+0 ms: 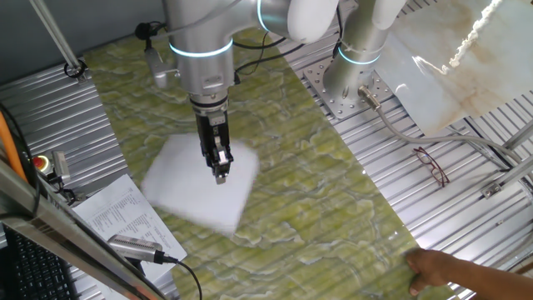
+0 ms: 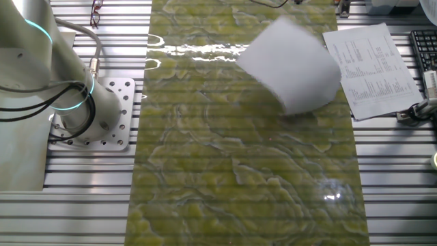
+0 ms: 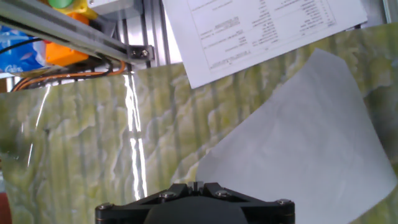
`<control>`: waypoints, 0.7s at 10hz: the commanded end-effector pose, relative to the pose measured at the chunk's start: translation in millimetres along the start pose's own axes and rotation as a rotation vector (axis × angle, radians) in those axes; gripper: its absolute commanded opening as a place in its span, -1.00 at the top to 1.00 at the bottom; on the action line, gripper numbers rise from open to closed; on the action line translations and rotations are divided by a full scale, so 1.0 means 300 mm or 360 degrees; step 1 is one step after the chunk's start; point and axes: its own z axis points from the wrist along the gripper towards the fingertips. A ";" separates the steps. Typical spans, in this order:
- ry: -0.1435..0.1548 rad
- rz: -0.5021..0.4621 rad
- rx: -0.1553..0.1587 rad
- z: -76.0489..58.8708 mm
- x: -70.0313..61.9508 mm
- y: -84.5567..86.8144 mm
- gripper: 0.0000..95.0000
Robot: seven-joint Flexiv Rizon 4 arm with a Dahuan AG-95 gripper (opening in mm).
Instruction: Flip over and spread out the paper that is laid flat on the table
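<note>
The blank white paper (image 1: 200,185) is in the air above the green-yellow marbled table (image 1: 316,192), turned at an angle. It also shows in the other fixed view (image 2: 290,65) and in the hand view (image 3: 298,143). My gripper (image 1: 219,172) points straight down over the middle of the paper, high above the table. Its fingers stand together with nothing between them. In the hand view the gripper (image 3: 200,185) sits at the bottom edge with its jaws closed, overlapping the paper's edge. The gripper does not show in the other fixed view.
A printed sheet (image 1: 125,217) lies on the ribbed metal beside the paper, with a keyboard (image 2: 425,48) past it. Glasses (image 1: 431,165) lie on the metal near the arm's base (image 1: 350,83). A person's hand (image 1: 441,271) rests at the table's near right corner.
</note>
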 end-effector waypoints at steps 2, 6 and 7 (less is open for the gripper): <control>0.0018 -0.0033 0.0024 0.006 -0.002 -0.008 0.60; 0.0077 -0.0280 0.0305 0.051 0.029 -0.114 1.00; 0.0126 -0.0318 0.0398 0.055 0.034 -0.127 1.00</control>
